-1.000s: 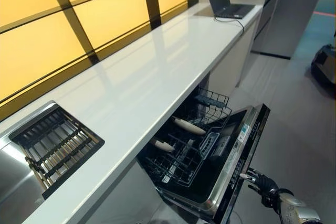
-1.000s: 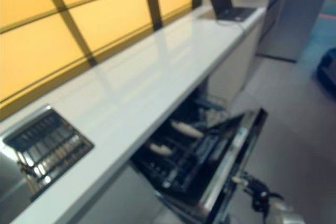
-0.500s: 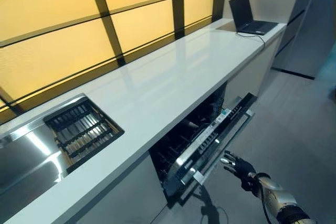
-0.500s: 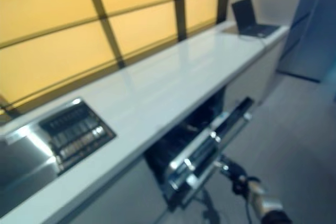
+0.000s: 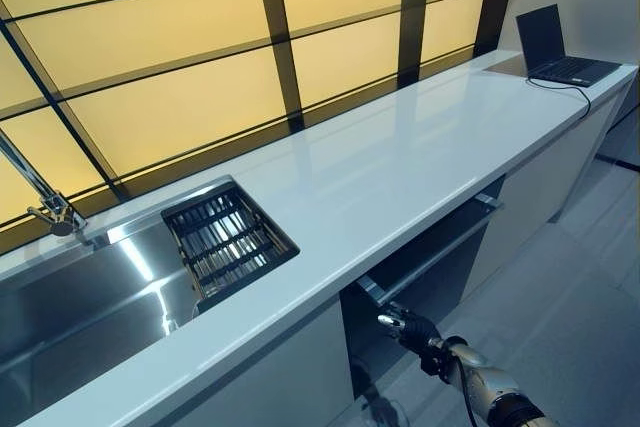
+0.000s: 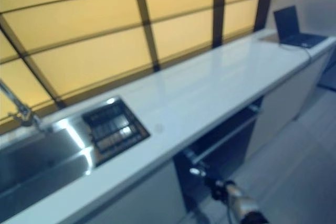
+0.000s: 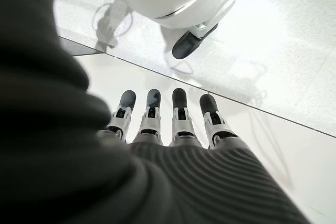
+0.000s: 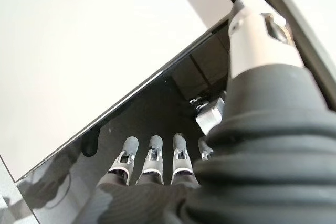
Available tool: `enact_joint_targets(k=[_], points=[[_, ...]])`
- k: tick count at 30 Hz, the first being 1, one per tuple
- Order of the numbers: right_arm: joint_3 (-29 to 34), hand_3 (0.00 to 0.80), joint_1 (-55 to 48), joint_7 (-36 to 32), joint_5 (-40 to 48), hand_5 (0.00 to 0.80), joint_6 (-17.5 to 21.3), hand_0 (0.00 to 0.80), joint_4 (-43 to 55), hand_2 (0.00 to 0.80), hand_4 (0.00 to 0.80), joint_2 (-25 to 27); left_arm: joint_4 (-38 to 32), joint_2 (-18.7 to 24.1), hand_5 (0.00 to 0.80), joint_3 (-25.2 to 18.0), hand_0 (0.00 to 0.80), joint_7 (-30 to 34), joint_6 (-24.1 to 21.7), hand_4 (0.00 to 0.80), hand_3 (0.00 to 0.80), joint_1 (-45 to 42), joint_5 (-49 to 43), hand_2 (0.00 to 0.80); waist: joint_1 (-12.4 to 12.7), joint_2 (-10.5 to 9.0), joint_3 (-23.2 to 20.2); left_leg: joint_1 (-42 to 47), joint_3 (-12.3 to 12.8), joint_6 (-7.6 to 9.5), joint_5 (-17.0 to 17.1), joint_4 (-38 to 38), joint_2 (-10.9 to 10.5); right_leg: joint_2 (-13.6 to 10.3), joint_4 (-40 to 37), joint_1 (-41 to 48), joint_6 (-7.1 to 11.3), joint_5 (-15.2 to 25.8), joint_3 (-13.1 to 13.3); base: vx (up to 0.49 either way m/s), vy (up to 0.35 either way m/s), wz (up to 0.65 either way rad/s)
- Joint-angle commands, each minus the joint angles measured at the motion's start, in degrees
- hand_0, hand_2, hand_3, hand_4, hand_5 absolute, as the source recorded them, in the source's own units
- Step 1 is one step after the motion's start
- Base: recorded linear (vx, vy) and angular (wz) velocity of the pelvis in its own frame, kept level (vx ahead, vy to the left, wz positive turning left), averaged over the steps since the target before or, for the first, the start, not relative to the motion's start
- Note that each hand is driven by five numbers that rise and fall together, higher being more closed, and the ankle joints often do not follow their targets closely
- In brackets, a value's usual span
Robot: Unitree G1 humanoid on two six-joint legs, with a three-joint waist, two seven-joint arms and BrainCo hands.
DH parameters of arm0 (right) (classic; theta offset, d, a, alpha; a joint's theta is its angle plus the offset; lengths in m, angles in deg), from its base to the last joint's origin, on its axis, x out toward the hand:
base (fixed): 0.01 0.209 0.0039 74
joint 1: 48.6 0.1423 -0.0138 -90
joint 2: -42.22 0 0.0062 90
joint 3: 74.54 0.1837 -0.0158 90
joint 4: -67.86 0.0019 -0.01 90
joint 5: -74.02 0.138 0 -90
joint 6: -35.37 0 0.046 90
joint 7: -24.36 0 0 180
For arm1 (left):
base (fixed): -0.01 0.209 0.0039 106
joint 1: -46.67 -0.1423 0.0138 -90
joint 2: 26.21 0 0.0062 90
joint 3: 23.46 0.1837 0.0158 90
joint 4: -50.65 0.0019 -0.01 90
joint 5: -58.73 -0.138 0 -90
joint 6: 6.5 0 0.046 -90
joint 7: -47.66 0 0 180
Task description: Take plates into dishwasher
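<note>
Low down, the right hand [image 5: 408,328] reached out with fingers [image 8: 152,157] straight and spread against the dark dishwasher door [image 5: 425,269], nearly closed under the white bench [image 5: 380,167]. Plates were hidden inside. Elsewhere, the left hand [image 7: 173,129] hung relaxed, fingers straight, above the floor [image 7: 273,40].

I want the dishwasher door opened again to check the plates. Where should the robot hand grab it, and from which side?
Probably the door's top edge, the silver bar just under the counter. It looks nearly shut, leaving only a narrow gap there. Come from the front, where the right robot hand hovers open, hook fingers over that edge and pull outward and down.
</note>
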Motion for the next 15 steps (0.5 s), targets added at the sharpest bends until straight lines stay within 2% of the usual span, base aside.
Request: enact_joint_targets(k=[1, 5, 11, 15], points=[[0.86, 0.0, 7.22, -1.55, -0.46, 0.0, 2.65, 0.0, -0.16, 0.0, 0.0, -2.06, 0.96, 1.86, 0.0, 1.17, 0.0, -1.12, -0.96, 0.0, 0.0, 3.93, -0.75, 0.0, 3.14, -1.82, 2.25, 2.31, 1.97, 3.31, -6.25, 0.42, -3.7, -4.15, 8.05, 2.45, 5.15, -6.47, 3.55, 0.025, 0.06, 0.06], [0.75, 0.0, 6.22, -1.37, -3.69, 0.0, 3.65, 0.0, -0.55, 0.0, 0.0, -1.48, 0.91, 2.17, 0.0, 0.09, 0.0, -1.43, -1.34, 0.0, 0.0, 3.21, -0.32, 0.0, 3.5, -2.57, 2.04, 2.31, 1.63, 3.83, -6.5, 0.29, -3.96, -4.75, 9.31, 1.72, 5.57, -5.1, 4.16, 0.024, 0.082, 0.01], [-1.9, 0.0, 3.38, 5.6, -25.04, 0.0, 10.92, 0.0, 2.61, 0.0, 0.0, 2.58, 0.1, 2.82, 0.0, -3.06, 0.0, -5.27, -0.88, 0.0, 0.0, 2.21, 0.51, 0.0, 4.04, -4.81, 2.34, 2.2, 0.89, 4.84, -7.05, 0.48, -4.24, -6.08, 12.43, 0.5, 6.57, -1.47, 5.58, 0.006, 0.066, 0.0], [-2.85, 0.0, 0.07, 7.57, -28.91, 0.0, 11.71, 0.0, 7.09, 0.0, 0.0, 5.66, -0.51, 3.68, 0.0, -5.92, 0.0, -6.82, -0.07, 0.0, 0.0, 1.59, 0.91, 0.0, 4.16, -6.31, 2.19, 2.13, -0.06, 5.22, -7.34, 0.54, -3.99, -6.42, 13.33, 0.49, 7.23, 0.15, 6.58, 0.003, 0.024, 0.03]])
